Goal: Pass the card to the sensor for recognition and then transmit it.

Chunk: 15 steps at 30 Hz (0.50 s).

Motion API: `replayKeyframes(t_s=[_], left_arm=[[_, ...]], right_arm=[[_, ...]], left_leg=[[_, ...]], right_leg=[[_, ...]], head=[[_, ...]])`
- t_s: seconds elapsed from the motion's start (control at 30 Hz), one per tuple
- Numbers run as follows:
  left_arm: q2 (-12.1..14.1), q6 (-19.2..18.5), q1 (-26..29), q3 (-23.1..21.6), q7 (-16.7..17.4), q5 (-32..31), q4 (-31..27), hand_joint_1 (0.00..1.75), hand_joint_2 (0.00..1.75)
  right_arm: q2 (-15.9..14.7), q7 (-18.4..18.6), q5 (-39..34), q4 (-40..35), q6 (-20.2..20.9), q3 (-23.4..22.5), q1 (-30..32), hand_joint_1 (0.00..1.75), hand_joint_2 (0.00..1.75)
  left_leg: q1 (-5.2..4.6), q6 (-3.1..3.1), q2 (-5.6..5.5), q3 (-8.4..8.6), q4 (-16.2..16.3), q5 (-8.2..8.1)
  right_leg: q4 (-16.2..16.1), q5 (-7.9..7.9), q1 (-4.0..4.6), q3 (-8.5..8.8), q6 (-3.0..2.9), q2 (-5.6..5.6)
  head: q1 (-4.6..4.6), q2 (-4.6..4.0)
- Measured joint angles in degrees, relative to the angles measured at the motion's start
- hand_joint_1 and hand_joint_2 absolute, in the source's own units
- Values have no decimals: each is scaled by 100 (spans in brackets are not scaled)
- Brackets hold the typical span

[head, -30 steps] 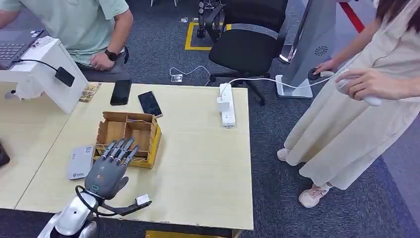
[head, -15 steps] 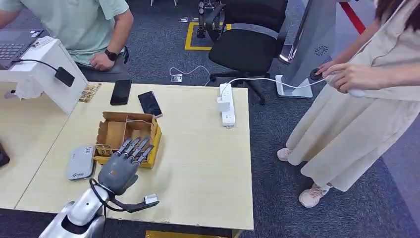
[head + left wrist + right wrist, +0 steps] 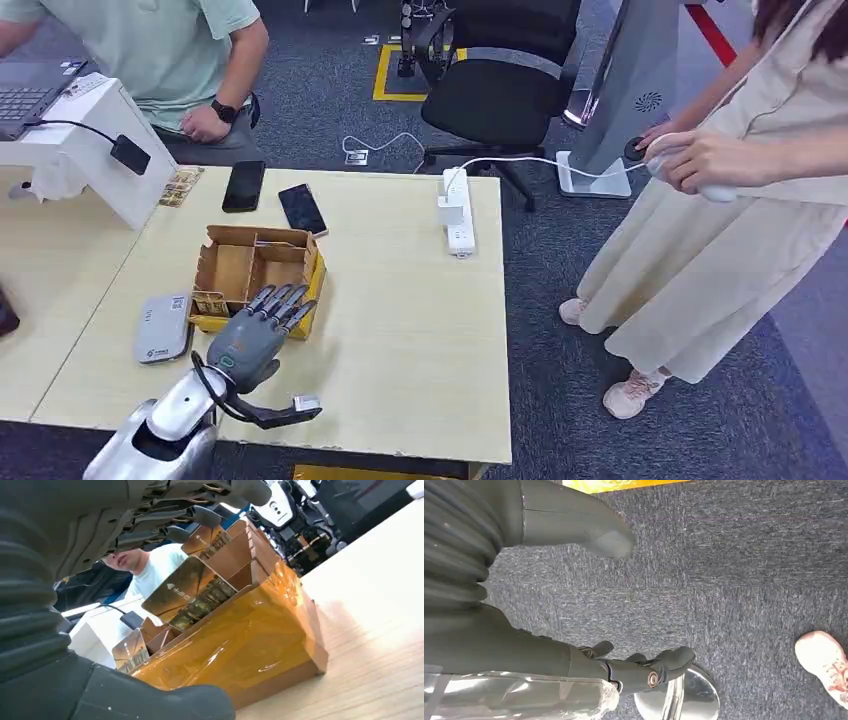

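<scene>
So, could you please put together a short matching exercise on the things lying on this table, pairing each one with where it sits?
Things:
1. cardboard box
2. grey card reader
3. white power strip
4. two phones

Places:
A. at the table's far right edge, by the office chair
B. flat on the table, left of the box
C. under the fingertips of the left hand
D. side by side beyond the box, near the seated person

Pairs: 1-C, 2-B, 3-A, 4-D
</scene>
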Motion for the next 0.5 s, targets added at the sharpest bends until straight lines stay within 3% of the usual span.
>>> replayKeyframes(t_s=[0.33, 0.37, 0.4, 0.5], left_arm=[[-20, 201, 2, 81, 158, -46, -7, 0, 175], [-26, 234, 2, 103, 162, -48, -15, 161, 175], [-42, 271, 6, 124, 164, -52, -26, 175, 175], [-105, 389, 20, 234, 182, -55, -88, 175, 175]], right_arm=[[0, 33, 15, -6, 13, -4, 18, 0, 175], [0, 33, 18, -9, 13, -4, 20, 0, 175], [0, 33, 20, -9, 13, -7, 22, 0, 175], [0, 33, 35, -17, 13, -9, 35, 0, 175]], left_leg=[[0, 0, 0, 0, 0, 0], [0, 0, 0, 0, 0, 0], [0, 0, 0, 0, 0, 0], [-1, 0, 0, 0, 0, 0]], right_leg=[[0, 0, -1, 0, 0, 0], [0, 0, -1, 0, 0, 0], [0, 0, -1, 0, 0, 0], [0, 0, -1, 1, 0, 0]], head=[[0, -2], [0, 0], [0, 0], [0, 0]])
